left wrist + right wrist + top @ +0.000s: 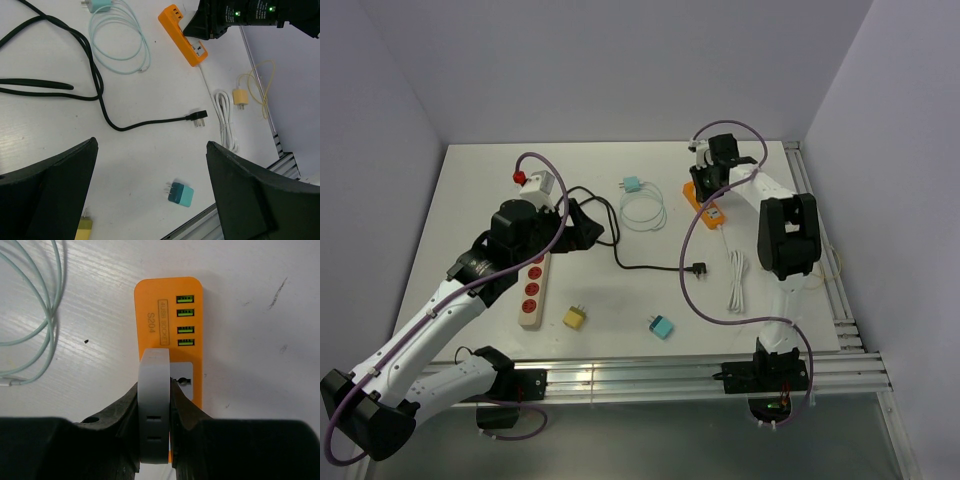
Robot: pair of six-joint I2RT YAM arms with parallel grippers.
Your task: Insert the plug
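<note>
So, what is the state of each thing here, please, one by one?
White plug: gripped, over a socket; seated or not, unclear.
Orange strip: USB ports empty.
Right fingers: shut on the plug.
Left fingers: open, empty.
Black plug: unplugged, lying loose.
White cable: folded, loose.

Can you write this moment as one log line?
right end effector: shut on white plug | plug at orange strip socket | left end effector: open

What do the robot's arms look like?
Both arms are white tubes with chunky black joints: the left arm and right arm. A thin purple cable loops along each. The fingers are black, and small green lights glow on the right arm.
</note>
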